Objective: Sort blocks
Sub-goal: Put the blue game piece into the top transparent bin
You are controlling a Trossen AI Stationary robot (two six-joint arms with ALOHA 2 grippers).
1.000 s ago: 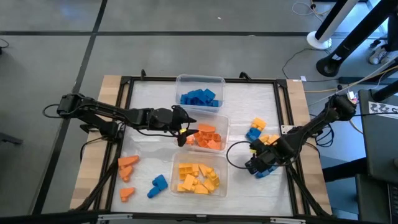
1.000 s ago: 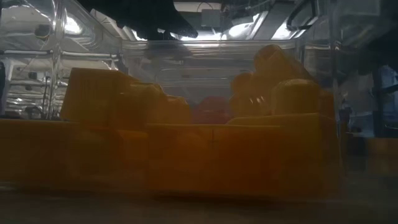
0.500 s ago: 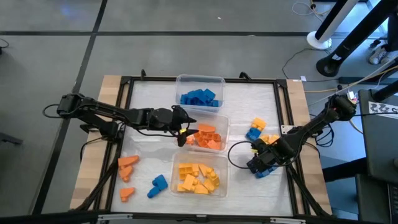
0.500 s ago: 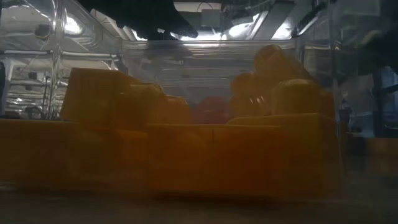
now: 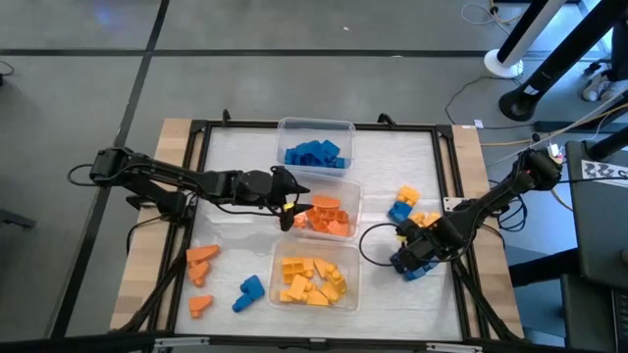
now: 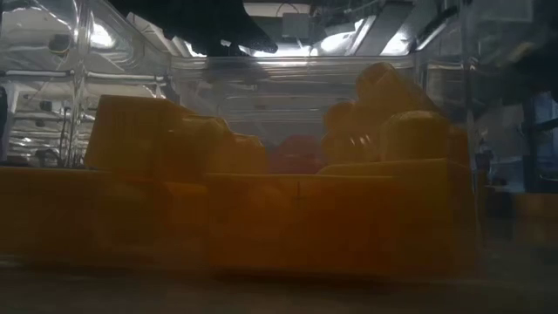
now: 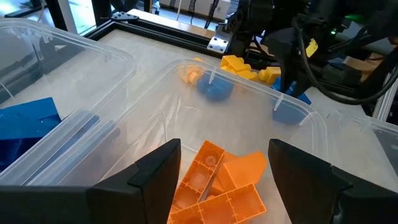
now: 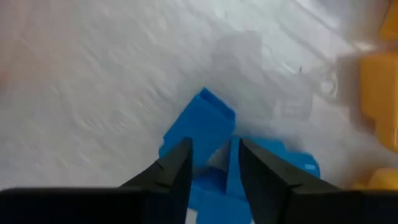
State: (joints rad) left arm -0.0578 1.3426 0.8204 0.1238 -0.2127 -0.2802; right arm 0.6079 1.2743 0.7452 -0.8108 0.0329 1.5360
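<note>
Two dark fingers (image 8: 174,171) of the right gripper (image 5: 412,257) straddle a blue block (image 8: 202,127) on the surface; whether they pinch it I cannot tell. The left gripper (image 7: 221,180), spread wide, hovers over the orange tub (image 5: 348,201), likely just emptied.

Three clear plastic tubs (image 5: 317,130) stand in a row from the back edge of the white-covered table (image 5: 245,167) to its front edge, each holding small plastic blocks (image 5: 314,153). More blocks lie near the front-left corner (image 5: 202,257) and beside the right edge (image 5: 403,203).
</note>
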